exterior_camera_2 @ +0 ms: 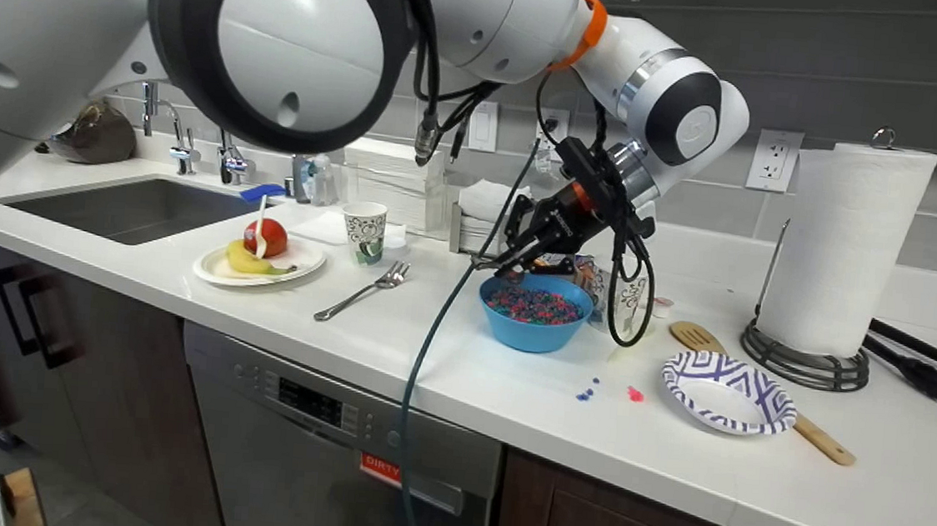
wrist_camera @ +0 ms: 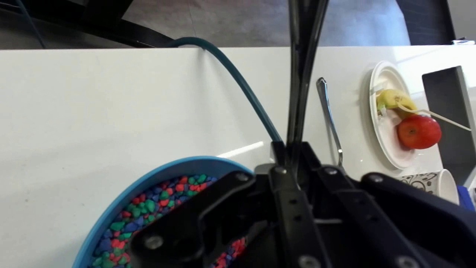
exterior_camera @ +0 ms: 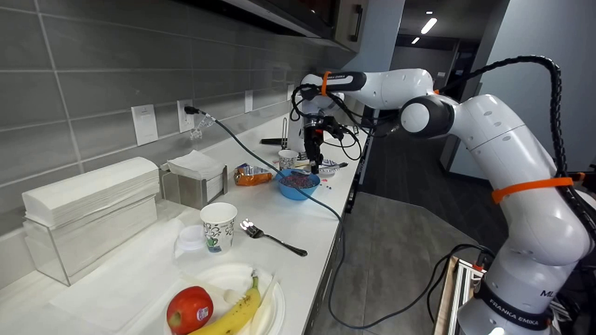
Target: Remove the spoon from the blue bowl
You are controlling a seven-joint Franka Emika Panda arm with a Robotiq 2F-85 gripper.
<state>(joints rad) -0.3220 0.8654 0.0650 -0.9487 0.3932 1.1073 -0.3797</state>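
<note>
Counter point(exterior_camera_2: 910, 498): one, white, running the length of the scene.

Arm point(exterior_camera: 498, 125): one, white, reaching over the counter, wrist canted downward.

Cable point(wrist_camera: 248, 90): one, teal, trailing off the counter's edge.

Gripper point(wrist_camera: 294, 153): one, black; fingers drawn in narrow, pinching a slim handle. Cable passes just beside the tips; whether it touches them cannot be told.

Plate point(exterior_camera_2: 308, 260): one, white, bearing fruit point(exterior_camera: 189, 309).

Bowl point(exterior_camera_2: 531, 336): one, blue, upright, well apart from the plate. Gripper tips stand above it, near the rim on the plate side.

Spoon point(wrist_camera: 302, 67): one, dark; in the gripper, handle jutting toward the counter's edge. Head shows against the bowl's fill in an exterior view; whether it rests there or hangs above cannot be told. Step in hand, by judgement: lifting out, grasp made, removal not plainly complete. Next move, by judgement: raise until the head clears the rim, carry sideways off the bowl with room given to the cable, lower to the counter, then part the fingers.

Pebbles point(wrist_camera: 148, 206): many, red, green and blue, in the bowl; a level carry should keep any off the counter.
</note>
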